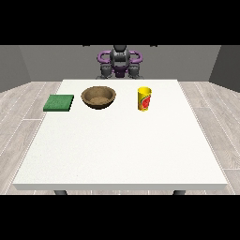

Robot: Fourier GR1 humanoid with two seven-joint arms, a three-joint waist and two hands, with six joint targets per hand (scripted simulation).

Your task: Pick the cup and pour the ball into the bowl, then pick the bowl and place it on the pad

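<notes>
Nearest you, the table (122, 154) lies bare; beyond it the cup (144, 99) stands upright at 3 o'clock of the bowl (98, 97), the pad (59, 102) at 9. Nothing is poured or moved yet. You cannot see either hand.

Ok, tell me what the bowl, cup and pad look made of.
Bowl: probably wood, matte brown with a grainy, speckled inside. Cup: likely plastic or coated paper, smooth bright yellow with a red print. Pad: perhaps foam or fabric, flat dull green, no shine.
</notes>
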